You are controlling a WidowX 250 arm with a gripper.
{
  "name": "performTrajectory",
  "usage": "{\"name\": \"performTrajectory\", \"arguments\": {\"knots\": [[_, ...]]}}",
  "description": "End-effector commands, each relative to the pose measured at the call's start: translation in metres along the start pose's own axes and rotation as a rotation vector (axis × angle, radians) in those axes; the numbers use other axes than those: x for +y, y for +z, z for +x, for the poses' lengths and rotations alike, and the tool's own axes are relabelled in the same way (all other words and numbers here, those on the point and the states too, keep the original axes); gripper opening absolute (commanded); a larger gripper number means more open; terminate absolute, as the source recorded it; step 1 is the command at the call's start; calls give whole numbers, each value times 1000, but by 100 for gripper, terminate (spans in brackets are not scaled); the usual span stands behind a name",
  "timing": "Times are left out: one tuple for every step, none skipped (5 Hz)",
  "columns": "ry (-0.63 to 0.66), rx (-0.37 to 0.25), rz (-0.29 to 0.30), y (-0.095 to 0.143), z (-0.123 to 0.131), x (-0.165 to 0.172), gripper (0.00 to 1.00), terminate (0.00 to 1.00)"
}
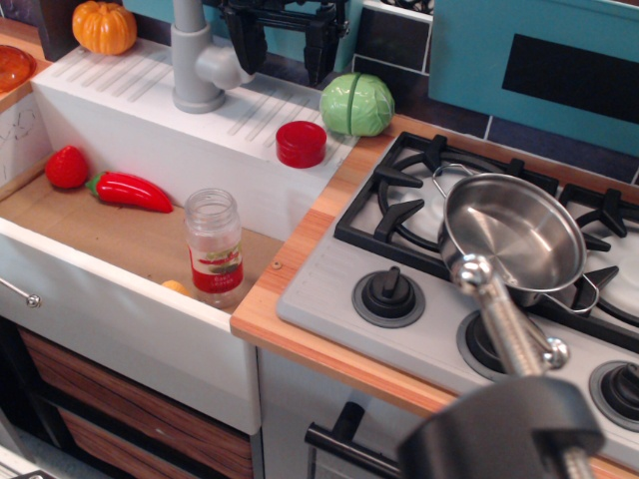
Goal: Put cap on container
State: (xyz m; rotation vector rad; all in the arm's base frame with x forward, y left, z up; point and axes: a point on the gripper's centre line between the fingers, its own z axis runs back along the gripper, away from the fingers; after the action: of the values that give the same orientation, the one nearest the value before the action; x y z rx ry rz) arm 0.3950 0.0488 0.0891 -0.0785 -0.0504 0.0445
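Note:
The red cap (pixel 301 144) lies flat on the white drainboard behind the sink, near its right end. The clear container (pixel 214 246) stands upright in the sink by the front right corner, its neck open, with a red, white and green label. My gripper (pixel 285 42) hangs at the top of the view, above and a little behind the cap. Its two dark fingers (pixel 247 40) are spread apart with nothing between them.
A red strawberry (pixel 67 167) and a red pepper (pixel 131 191) lie in the sink (pixel 110 289) at left. A grey faucet (pixel 197 60) rises beside the gripper. A green cabbage (pixel 356 104) sits right of the cap. A steel pot (pixel 511 235) is on the stove. A pumpkin (pixel 104 27) sits top left.

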Motion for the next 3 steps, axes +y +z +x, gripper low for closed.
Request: {"name": "performTrajectory", "arguments": {"knots": [[0, 0, 0, 0, 0, 0, 100, 0], [5, -13, 15, -9, 7, -3, 100, 0], [11, -29, 23, -15, 15, -1, 100, 0]]}}
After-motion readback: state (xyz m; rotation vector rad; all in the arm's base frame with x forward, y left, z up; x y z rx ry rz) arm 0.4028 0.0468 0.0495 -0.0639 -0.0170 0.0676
